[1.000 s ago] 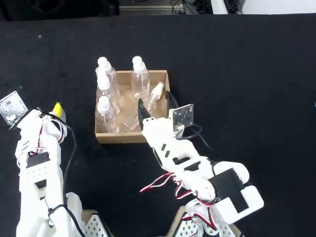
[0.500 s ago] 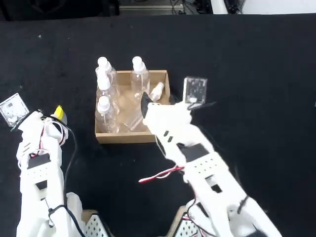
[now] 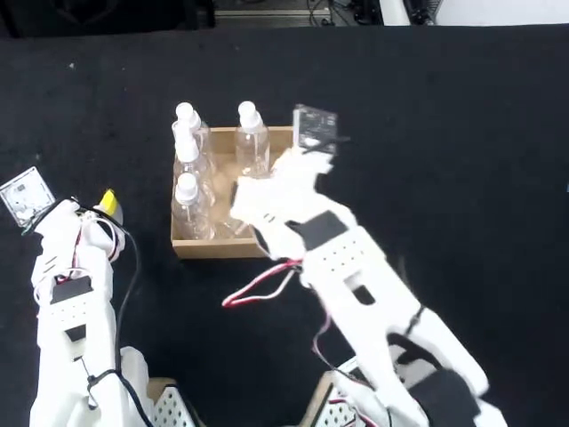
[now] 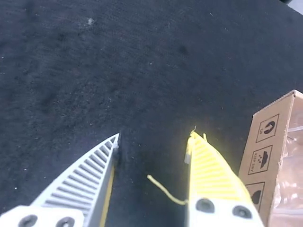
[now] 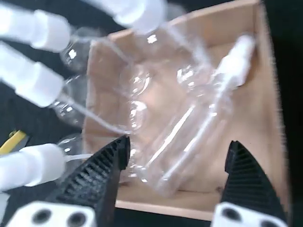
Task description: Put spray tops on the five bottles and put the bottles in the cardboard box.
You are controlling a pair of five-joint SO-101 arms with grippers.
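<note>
The cardboard box (image 3: pixel 293 135) stands on the black table. Three clear bottles with white spray tops stand along its left wall, the nearest one (image 3: pixel 187 192) at the front, and a further bottle (image 3: pixel 252 131) stands at the back. Another capped bottle (image 5: pixel 189 127) lies tilted on the box floor. My right arm (image 3: pixel 307 222) stretches over the box. My right gripper (image 5: pixel 179 142) hangs open just above the lying bottle, one black finger on each side, apart from it. My left gripper (image 4: pixel 155 136) is open and empty over bare table left of the box (image 4: pixel 270 151).
The upright bottles' white tops (image 5: pixel 31 80) crowd close beside one finger of my right gripper. The box wall (image 5: pixel 270 71) runs beside the other finger. Black cloth (image 3: pixel 444 133) covers the table all around the box.
My right arm has shifted only slightly over the box, turning its open gripper above the lying bottle. The left arm has stayed put.
</note>
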